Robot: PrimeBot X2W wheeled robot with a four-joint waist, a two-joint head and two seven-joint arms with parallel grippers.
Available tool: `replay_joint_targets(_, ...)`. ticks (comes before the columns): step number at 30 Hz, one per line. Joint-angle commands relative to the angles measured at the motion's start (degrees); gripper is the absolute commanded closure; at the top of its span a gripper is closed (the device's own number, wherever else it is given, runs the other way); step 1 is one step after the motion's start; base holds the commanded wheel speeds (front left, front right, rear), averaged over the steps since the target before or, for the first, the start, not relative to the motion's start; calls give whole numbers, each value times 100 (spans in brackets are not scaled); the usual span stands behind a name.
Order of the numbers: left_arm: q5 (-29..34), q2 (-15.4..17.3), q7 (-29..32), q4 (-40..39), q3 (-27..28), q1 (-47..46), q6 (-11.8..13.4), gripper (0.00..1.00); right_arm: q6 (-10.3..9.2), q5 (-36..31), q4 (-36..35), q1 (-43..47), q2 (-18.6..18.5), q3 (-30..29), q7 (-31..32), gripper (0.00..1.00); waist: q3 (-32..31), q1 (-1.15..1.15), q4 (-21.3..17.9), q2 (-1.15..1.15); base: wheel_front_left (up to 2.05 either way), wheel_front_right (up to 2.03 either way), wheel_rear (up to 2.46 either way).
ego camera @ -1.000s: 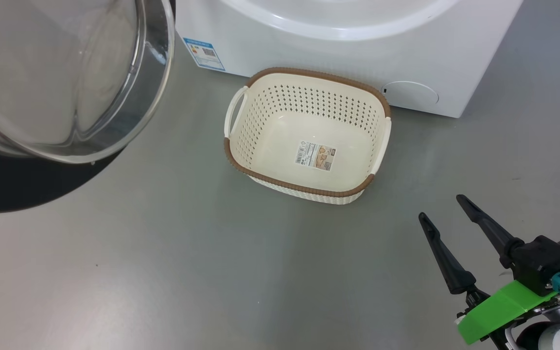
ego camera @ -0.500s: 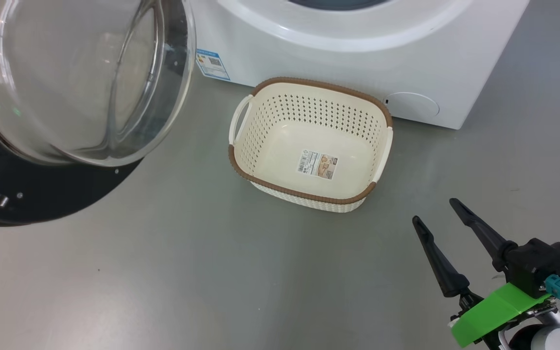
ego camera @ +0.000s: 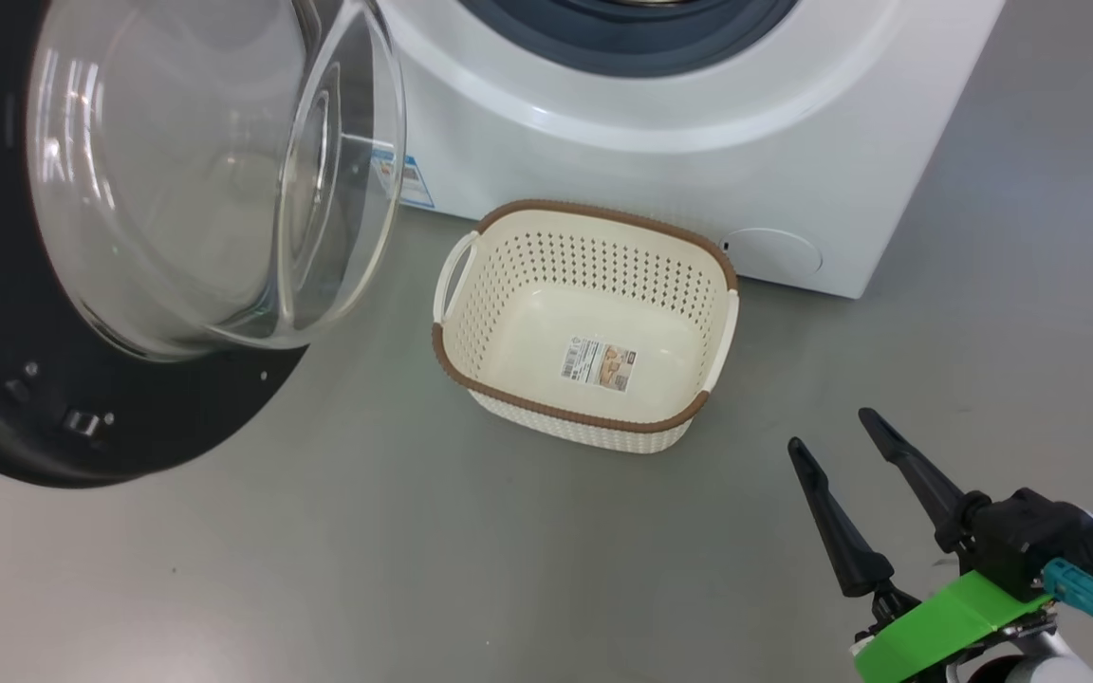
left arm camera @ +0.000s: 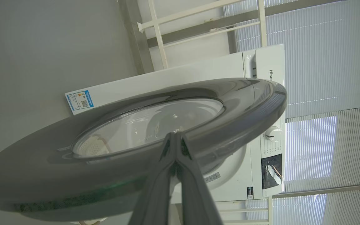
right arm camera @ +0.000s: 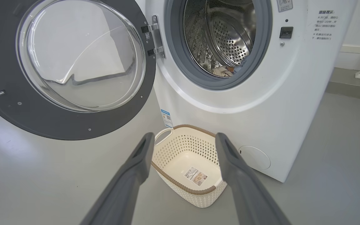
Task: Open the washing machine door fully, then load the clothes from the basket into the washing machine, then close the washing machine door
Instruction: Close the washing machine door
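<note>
Since a second ago the head camera has lifted, bringing the grey seal of the washing machine into view. The open washing machine door now shows more black ring, and its glass bowl overlaps the blue label. Left gripper: fingers closed together on nothing, tips at the door ring's outer face; right gripper: fingers spread wide, empty, near the basket, which stands on the floor against the machine's front, while the clothes lie in the drum behind the seal.
</note>
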Motion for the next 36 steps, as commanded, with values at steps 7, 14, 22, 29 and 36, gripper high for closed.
replay_joint_targets(7,-172,213,324,-724,188,486,81,100,9,32,25,156,235,54,-228,0,-370,0,-276,0,0,0,0)
replay_joint_targets(14,-147,146,463,-1300,131,942,160,100,9,13,130,273,421,-2,-352,0,-560,0,-501,0,0,0,0)
replay_joint_targets(22,-144,65,587,-1857,-2,1089,316,100,9,6,207,290,528,-8,-446,0,-649,0,-821,0,0,0,0)
replay_joint_targets(29,-117,24,660,-2120,-105,1153,426,100,9,28,311,287,622,-1,-563,0,-700,0,-1177,0,0,0,0)
replay_joint_targets(36,-138,-81,641,-2205,-122,1206,476,100,9,29,394,237,666,29,-648,0,-693,0,-1545,0,0,0,0)
